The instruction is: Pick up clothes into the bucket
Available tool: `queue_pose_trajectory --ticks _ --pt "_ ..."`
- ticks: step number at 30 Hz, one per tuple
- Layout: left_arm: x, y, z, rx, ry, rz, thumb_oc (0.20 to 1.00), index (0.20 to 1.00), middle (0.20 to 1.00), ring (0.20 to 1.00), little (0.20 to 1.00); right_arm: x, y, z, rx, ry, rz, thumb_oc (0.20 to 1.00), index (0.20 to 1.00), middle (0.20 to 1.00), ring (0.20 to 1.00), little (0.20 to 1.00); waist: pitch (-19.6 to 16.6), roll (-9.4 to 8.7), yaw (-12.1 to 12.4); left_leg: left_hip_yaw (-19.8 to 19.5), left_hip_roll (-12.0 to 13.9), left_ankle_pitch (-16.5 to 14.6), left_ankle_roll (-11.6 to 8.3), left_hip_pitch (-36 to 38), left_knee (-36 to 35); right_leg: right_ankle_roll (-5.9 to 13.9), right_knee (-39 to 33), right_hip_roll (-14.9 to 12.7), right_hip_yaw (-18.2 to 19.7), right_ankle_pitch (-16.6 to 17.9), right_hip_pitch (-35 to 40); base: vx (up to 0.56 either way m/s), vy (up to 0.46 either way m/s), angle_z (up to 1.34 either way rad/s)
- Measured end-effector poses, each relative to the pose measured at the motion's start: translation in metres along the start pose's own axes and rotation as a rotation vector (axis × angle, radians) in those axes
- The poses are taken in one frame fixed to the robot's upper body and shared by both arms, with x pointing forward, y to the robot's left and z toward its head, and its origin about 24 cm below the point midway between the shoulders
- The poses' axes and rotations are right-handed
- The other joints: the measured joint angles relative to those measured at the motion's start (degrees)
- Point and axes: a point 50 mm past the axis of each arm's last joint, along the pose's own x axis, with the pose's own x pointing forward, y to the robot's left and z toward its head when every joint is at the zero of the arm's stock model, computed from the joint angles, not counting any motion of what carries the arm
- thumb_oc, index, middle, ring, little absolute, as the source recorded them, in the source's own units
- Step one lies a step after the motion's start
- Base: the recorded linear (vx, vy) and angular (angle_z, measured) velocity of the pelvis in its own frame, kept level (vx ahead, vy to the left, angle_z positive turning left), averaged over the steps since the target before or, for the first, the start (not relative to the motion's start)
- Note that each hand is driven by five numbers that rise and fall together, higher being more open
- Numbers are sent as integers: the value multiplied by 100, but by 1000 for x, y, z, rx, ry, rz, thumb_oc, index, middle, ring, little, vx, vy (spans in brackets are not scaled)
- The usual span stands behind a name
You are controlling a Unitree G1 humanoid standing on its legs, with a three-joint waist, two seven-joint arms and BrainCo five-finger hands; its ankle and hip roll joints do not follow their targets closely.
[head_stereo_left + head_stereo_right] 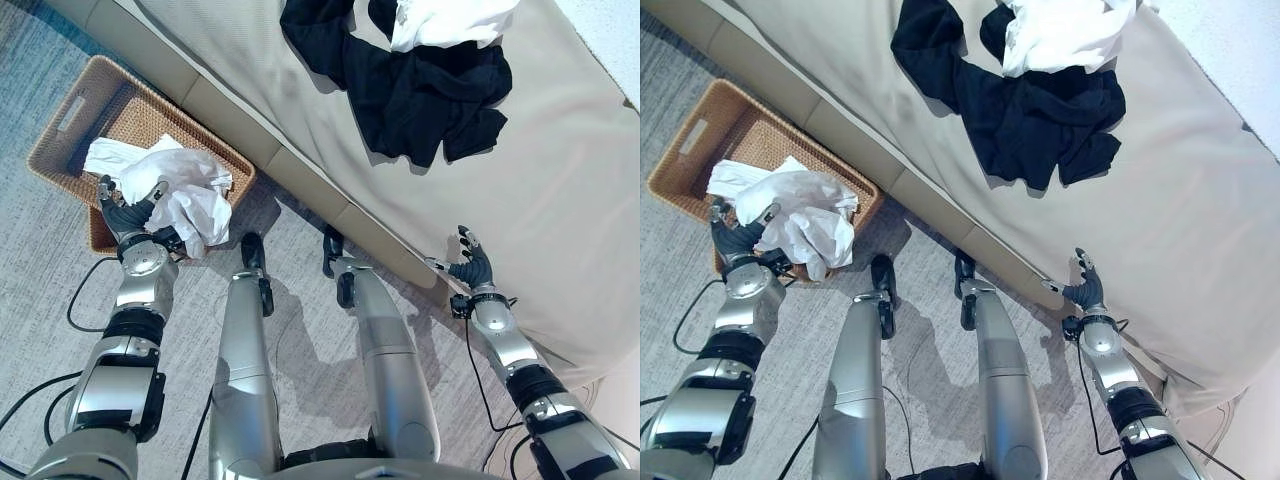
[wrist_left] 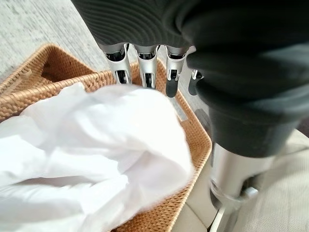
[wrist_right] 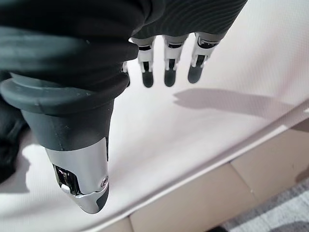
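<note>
white cloth (image 1: 185, 195): I see it heaped in wicker basket (image 1: 70, 125), against left hand (image 1: 128, 212)
left hand: fingers straight, cloth just beyond the tips, no grip
right hand (image 1: 470, 266): relaxed open over bed (image 1: 560, 200), empty
dark clothes (image 1: 420, 95): on bed, well apart from right hand

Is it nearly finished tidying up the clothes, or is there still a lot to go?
One white garment lies in the wicker basket, partly draped over its rim, with the left hand open beside it. The right hand is open and empty over the bed. A black garment and another white piece remain on the bed.
</note>
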Motion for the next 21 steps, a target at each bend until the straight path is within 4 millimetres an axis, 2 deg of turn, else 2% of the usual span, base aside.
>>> queue_pose_trajectory --ticks 5,9,10,11,12,19,21 --pt "0 2 -3 16 12 49 1000 1000 1000 1000 1000 -2 12 -1 17 7 30 1000 1000 1000 1000 1000 -1 -1 9 64 -14 61 12 380 -283 8 -183 -29 10 7 327 0 0 2" --pt "-5 6 -11 49 18 75 1000 1000 1000 1000 1000 -9 35 -8 76 43 77 1000 1000 1000 1000 1000 -2 -2 63 104 -69 159 13 974 -771 15 -502 -72 13 13 832 -20 -5 5" --pt "-7 4 -14 50 23 71 1000 1000 1000 1000 1000 -12 40 -13 78 65 100 1000 1000 1000 1000 1000 -2 -3 102 114 -109 301 20 1128 -939 27 -602 -106 14 150 948 -88 -10 6" --pt "-7 5 -12 38 18 75 1000 1000 1000 1000 1000 -13 43 -14 67 69 123 1000 1000 1000 1000 1000 -2 -1 115 103 -116 246 -12 1248 -1094 14 -704 -102 9 64 1043 3 -16 5" --pt "-8 7 -15 46 25 77 1000 1000 1000 1000 1000 -14 45 -16 65 78 136 1000 1000 1000 1000 1000 -2 -1 136 116 -120 350 -29 1307 -1167 37 -747 -109 6 164 1089 -74 -9 5" --pt "-14 23 -30 104 35 59 1000 1000 1000 1000 1000 -26 49 -45 140 213 234 1000 1000 1000 1000 1000 2 15 369 110 -139 552 -86 2359 -2053 9 -1314 -119 -84 181 1997 17 -24 5" --pt "-16 25 -33 105 36 37 1000 1000 1000 1000 1000 -27 49 -47 146 222 248 1000 1000 1000 1000 1000 3 17 390 101 -142 656 -121 2629 -2321 0 -1501 -115 -118 209 2236 32 -32 6"
